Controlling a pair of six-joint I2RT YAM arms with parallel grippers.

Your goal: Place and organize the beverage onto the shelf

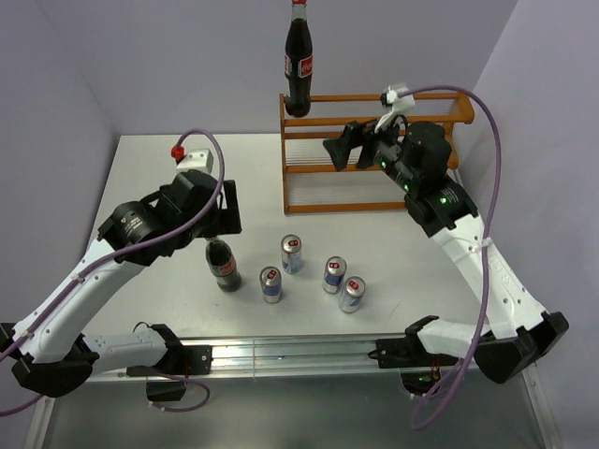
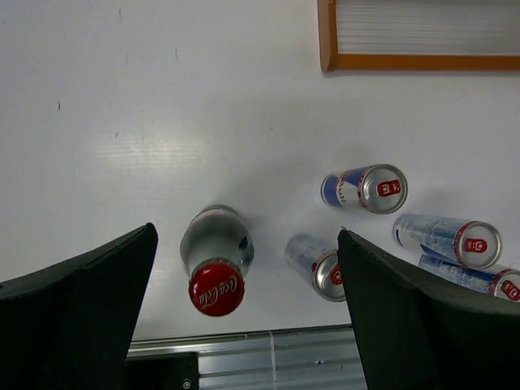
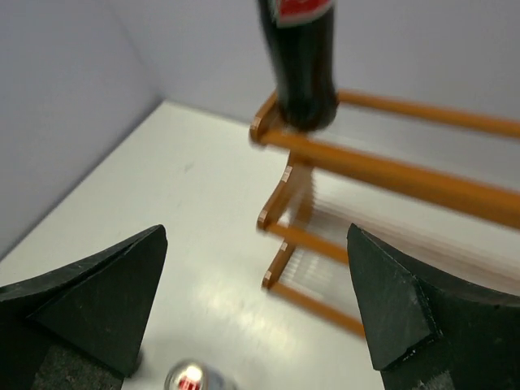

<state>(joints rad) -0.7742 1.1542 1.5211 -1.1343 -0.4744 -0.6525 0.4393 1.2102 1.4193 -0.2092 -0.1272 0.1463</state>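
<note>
The left end effector is held spread wide, with nothing gripped, above a cola bottle standing on the surface. Four cans are grouped at that bottle's 3 o'clock. The right end effector is likewise released and empty, just in front of the shelf. A second cola bottle is seen upright at the 9 o'clock end of the shelf's top tier.
</note>
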